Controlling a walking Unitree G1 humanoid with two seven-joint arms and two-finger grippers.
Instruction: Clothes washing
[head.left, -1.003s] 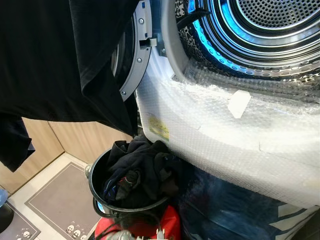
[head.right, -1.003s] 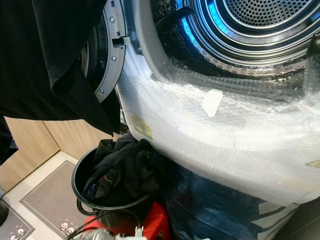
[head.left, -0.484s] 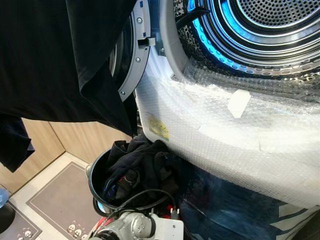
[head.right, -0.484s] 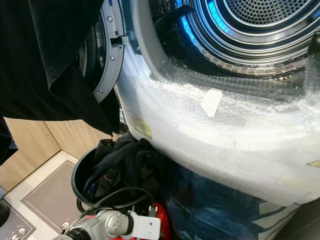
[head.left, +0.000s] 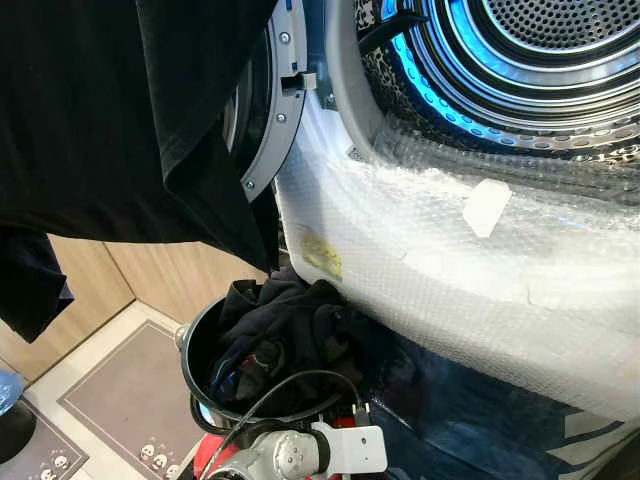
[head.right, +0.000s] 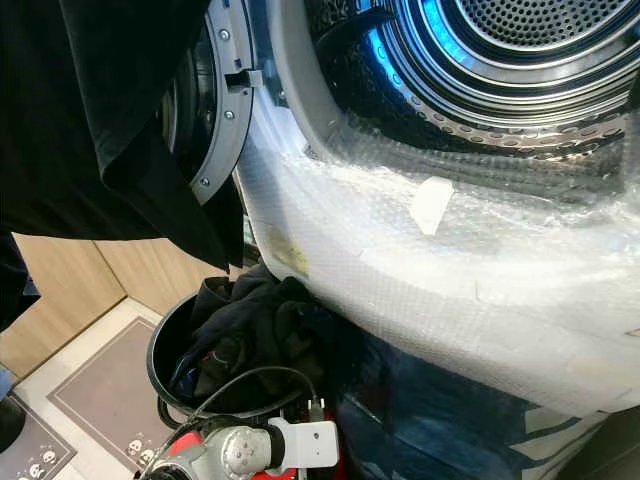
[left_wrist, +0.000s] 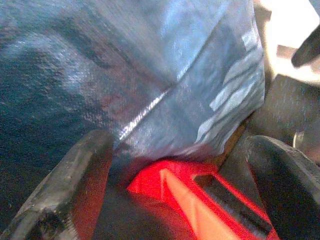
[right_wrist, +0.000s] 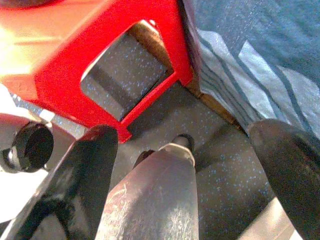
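Nearest thing is the left arm (head.left: 300, 455), silver w/ a white block and black cable, poking up at the bottom of the head views, just in front of the bucket. Left pincer (left_wrist: 175, 165) is open w/ nothing between the fingers; it looks at a red stool (left_wrist: 200, 200) and blue plastic sheet (left_wrist: 125, 75). Right pincer (right_wrist: 185, 145) is open too, empty, fingers spread wide over the speckled grey floor (right_wrist: 220, 160) beside the same red stool and the striped blue sheet.

Just past the arm sits a black bucket (head.left: 195, 350) stuffed w/ dark clothes (head.left: 285, 325), on the red stool, tucked against the washer front. Left of it there's a grey mat (head.left: 120, 400) on the floor and wood panelling behind.

Washer (head.left: 440, 260) front is covered in bubble wrap w/ a strip of white tape (head.left: 486, 208). Door (head.left: 265, 110) is swung open to the left. Drum (head.left: 540, 50) is lit blue, inside looks bare metal. A big black garment (head.left: 100, 120) hangs top left, covering most of the door.
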